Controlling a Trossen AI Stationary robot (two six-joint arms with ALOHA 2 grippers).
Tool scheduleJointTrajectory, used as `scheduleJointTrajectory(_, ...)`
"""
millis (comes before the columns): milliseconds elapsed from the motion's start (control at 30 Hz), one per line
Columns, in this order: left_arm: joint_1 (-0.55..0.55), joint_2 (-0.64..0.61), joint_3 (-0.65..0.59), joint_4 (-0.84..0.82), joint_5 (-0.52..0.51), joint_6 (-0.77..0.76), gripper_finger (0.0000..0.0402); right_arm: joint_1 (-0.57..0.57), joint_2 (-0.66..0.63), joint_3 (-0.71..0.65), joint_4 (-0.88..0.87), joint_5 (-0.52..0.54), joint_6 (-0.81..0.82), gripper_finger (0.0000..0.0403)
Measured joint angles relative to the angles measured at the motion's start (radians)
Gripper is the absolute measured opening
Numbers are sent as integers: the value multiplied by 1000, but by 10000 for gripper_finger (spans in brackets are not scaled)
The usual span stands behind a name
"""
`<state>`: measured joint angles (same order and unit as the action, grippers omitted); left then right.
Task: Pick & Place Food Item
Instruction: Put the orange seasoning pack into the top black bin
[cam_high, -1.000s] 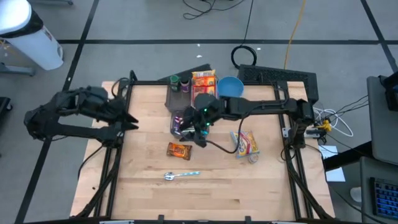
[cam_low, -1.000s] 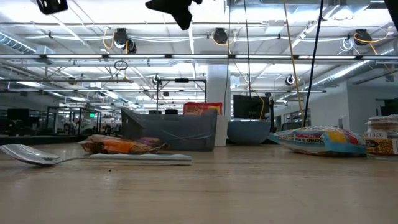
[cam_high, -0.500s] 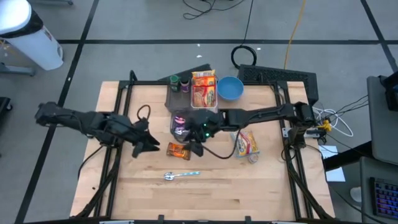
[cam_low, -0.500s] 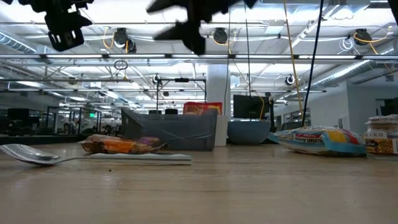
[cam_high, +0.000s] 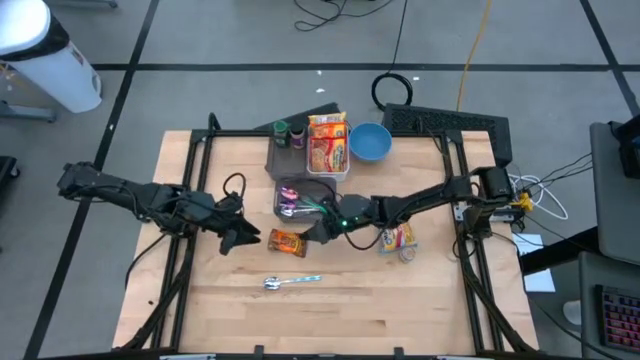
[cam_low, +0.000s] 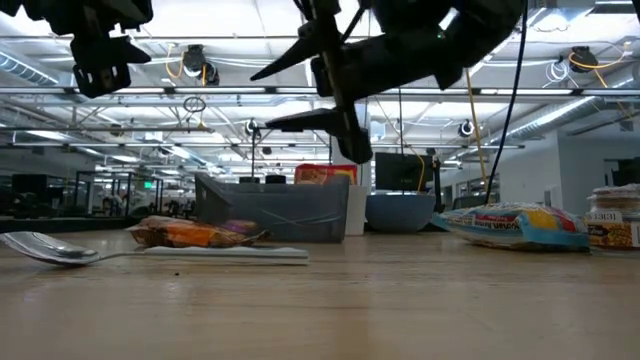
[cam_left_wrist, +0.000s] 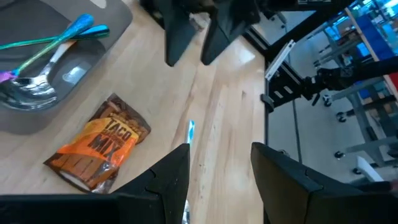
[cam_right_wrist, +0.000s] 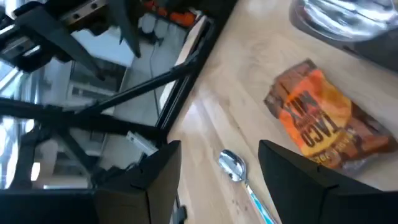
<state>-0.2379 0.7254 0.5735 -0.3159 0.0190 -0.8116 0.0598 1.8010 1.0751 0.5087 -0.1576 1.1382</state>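
Flanking the taco mix packet (cam_high: 288, 241): left gripper (cam_high: 243, 237) and right gripper (cam_high: 318, 229), both spread, empty, angled for pickup.

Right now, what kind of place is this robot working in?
Probably a robotics lab in an open industrial hall: exposed ceiling pipes and lights, cables on the concrete floor, and a framed wooden table.

Both grippers mid-table, jaws parted, empty.
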Motion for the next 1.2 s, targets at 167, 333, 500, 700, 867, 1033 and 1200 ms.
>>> scheduleJointTrajectory(167, 2, 0, 0, -6, -34, 5, 179, 51, 1, -32, -33, 103, 74, 207)
scheduleJointTrajectory(333, 3, 0, 0, -12, -56, 5, 179, 65, 1, -34, -133, 192, 156, 207)
scheduleJointTrajectory(500, 3, 3, 0, -56, -101, 4, 179, 67, 2, -34, -200, 241, 197, 207)
scheduleJointTrajectory(700, 3, 26, 0, -52, -124, -1, 179, 77, 18, -21, -213, 246, 237, 207)
scheduleJointTrajectory(867, 2, 76, 0, -55, -125, 0, 179, 80, 35, -8, -230, 285, 237, 207)
scheduleJointTrajectory(1033, 3, 145, 0, -54, -124, 1, 179, 79, 91, 37, -216, 283, 238, 207)
scheduleJointTrajectory(1200, 3, 189, 0, -54, -124, -1, 179, 80, 185, 124, -219, 230, 238, 207)
